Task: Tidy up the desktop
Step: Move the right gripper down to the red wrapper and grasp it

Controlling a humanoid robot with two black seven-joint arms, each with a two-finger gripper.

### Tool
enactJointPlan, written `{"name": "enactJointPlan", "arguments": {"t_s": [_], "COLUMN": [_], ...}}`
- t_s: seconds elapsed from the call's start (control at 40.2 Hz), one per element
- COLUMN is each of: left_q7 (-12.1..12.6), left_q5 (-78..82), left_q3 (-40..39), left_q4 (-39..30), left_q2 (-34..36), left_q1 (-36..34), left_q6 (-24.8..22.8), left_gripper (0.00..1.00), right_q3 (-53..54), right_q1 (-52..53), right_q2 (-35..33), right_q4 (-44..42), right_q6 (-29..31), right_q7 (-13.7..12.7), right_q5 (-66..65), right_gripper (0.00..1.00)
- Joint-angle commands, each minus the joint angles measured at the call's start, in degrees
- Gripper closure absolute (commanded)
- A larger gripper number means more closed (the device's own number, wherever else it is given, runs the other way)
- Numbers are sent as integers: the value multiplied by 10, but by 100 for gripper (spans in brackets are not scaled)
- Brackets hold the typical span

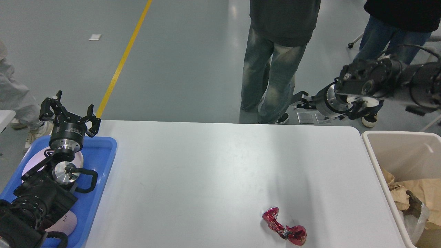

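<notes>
The desktop (213,165) is a wide white tabletop. A crumpled red foil wrapper (284,229) lies on it near the front right. My left gripper (69,111) stands open and empty, pointing forward over the far end of the blue tray (101,162). My right arm reaches in from the right, high over the table's far right corner. Its gripper (300,100) is small, its dark fingers showing against a person's jeans and the grey floor, but whether it is open cannot be told. It is far from the wrapper.
A beige bin (396,151) at the table's right end holds brown paper (418,191) and clear plastic. White plates (38,162) lie in the blue tray under my left arm. Two people stand behind the far edge, and another is at the far left.
</notes>
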Motion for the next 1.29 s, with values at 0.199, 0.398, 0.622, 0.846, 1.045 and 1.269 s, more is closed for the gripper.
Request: {"name": "enactJointPlan", "arguments": {"t_s": [0.199, 0.398, 0.622, 0.846, 1.045, 1.269], "left_q7": [0, 0, 0, 0, 0, 0], "left_q5": [0, 0, 0, 0, 0, 0], "left_q3": [0, 0, 0, 0, 0, 0], "left_q4": [0, 0, 0, 0, 0, 0], "left_q2": [0, 0, 0, 0, 0, 0], "left_q1": [0, 0, 0, 0, 0, 0], "left_q6": [0, 0, 0, 0, 0, 0], "left_gripper": [4, 4, 4, 4, 4, 4], "right_q3": [52, 17, 23, 22, 22, 57], "right_q1": [125, 226, 155, 39, -47, -101], "right_q2": [4, -2, 7, 42, 89, 127], "right_q4": [30, 108, 120, 113, 111, 111], "right_q6": [259, 301, 327, 312, 253, 176], "right_q7": [1, 2, -1, -2, -28, -66], "right_q5": [10, 9, 8, 2, -1, -48], "right_gripper": [0, 0, 0, 0, 0, 0]}}
